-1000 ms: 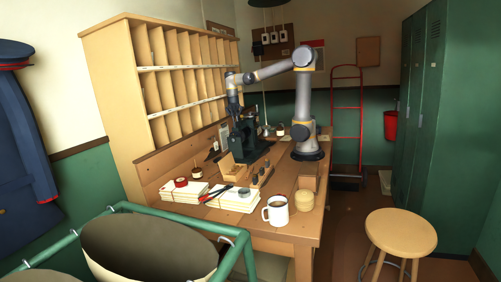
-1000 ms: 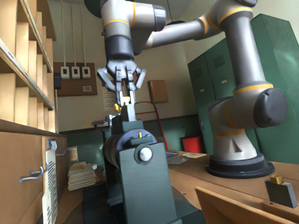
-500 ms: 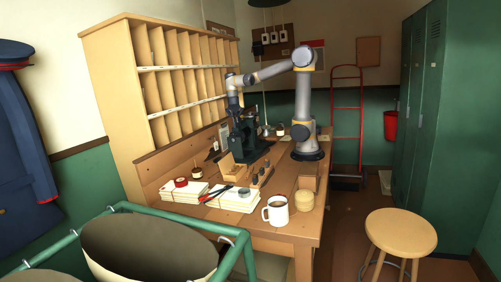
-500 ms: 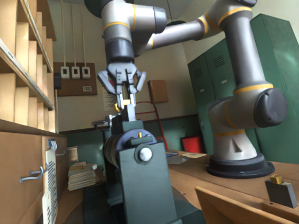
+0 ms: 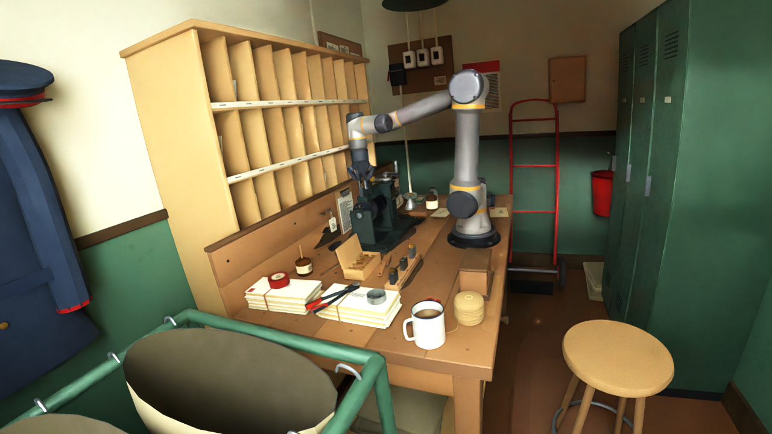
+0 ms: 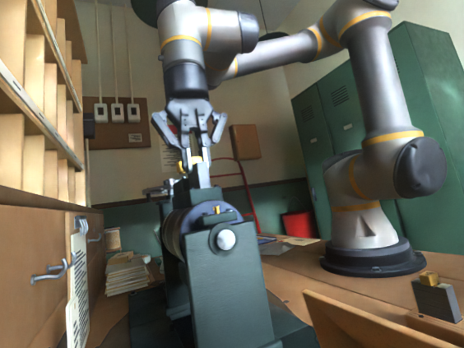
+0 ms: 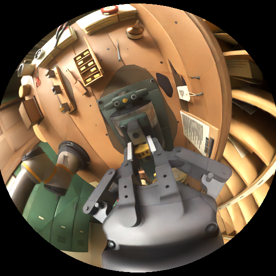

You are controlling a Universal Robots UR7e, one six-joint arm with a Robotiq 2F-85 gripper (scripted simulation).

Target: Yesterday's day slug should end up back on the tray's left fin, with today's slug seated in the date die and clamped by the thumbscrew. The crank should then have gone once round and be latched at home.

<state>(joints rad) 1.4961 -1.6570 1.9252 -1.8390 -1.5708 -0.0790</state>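
Note:
At the back of the bench, against the pigeonhole rack, stands the dark green cancelling machine (image 5: 378,213) with its round die drum (image 6: 193,227) and a white knob (image 6: 226,239) on its front plate. A small yellow day slug (image 7: 143,152) sits gripped in my closed gripper (image 7: 141,148), right above the grey block on top of the machine (image 6: 200,174). Another yellow piece (image 7: 125,100) shows in the top bar of the machine. The wooden slug tray (image 5: 402,268) lies nearer the bench front, with dark fins standing on it; one fin carries a yellow slug (image 6: 428,278).
Behind the machine the pigeonhole rack (image 5: 270,135) rises close to my arm. A box of yellow type (image 5: 359,262), letter stacks (image 5: 324,299), a mug (image 5: 427,324) and a wooden block (image 5: 475,270) fill the bench front. My arm's base (image 5: 472,229) stands to the right.

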